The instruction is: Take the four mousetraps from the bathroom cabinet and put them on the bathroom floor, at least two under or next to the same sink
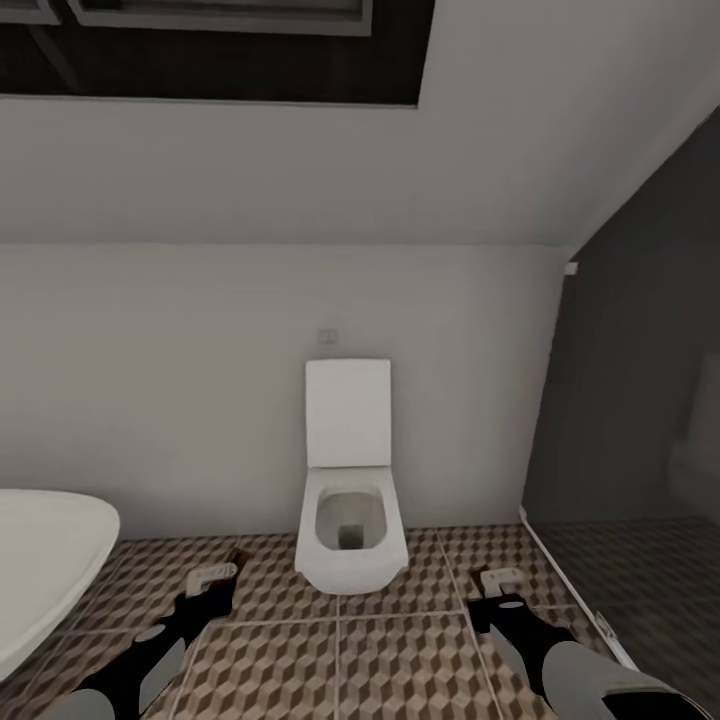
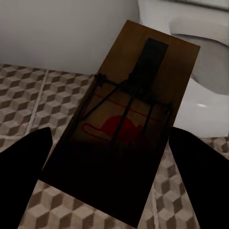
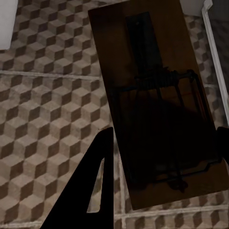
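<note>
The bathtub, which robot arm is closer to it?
Left. The left end effector hangs just beside the bathtub; the right end effector is across the toilet from it.

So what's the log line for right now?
left hand: holds mousetrap | right hand: holds mousetrap | facing toilet

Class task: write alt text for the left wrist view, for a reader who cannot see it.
A brown wooden mousetrap with dark metal wire and a red mouse printed on it sits between the two dark fingers of the left gripper. Beyond it are cube-patterned floor tiles, a pale wall and part of a white toilet.
</note>
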Controlling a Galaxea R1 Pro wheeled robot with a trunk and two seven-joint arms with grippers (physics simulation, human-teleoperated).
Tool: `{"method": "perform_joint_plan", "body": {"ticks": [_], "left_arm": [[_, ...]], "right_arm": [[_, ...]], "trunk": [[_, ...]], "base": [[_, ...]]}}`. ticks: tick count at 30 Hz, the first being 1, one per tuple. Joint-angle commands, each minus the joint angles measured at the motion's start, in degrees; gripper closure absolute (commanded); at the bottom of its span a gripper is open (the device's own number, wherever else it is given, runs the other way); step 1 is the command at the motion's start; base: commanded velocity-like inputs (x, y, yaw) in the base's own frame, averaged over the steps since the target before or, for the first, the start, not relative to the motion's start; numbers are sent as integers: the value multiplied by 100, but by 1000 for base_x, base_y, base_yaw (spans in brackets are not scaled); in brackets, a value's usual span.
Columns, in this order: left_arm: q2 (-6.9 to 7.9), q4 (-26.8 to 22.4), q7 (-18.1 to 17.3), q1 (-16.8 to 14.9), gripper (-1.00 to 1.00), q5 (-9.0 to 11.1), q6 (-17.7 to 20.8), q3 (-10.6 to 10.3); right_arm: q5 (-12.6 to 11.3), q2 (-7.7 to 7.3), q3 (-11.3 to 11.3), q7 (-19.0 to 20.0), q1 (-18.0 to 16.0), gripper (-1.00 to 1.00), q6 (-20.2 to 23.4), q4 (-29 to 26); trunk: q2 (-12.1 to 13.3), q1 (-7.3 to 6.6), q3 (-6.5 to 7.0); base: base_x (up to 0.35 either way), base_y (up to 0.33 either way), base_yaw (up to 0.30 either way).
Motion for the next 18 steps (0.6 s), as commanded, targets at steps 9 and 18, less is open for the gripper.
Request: {"method": "perform_joint_plan", "body": {"ticks": [9, 18], "left_arm": [[6, 10, -3, -4, 100, 59, -29, -31], [5, 6, -8, -2, 100, 59, -59, -25]], "right_arm": [[69, 8, 39, -33, -1, 100, 48, -12], [54, 9, 1, -79, -1, 100, 84, -12]], "trunk": [[-3, 3, -6], [-3, 3, -6]], "base": [[322, 0, 0], [205, 0, 34]]}}
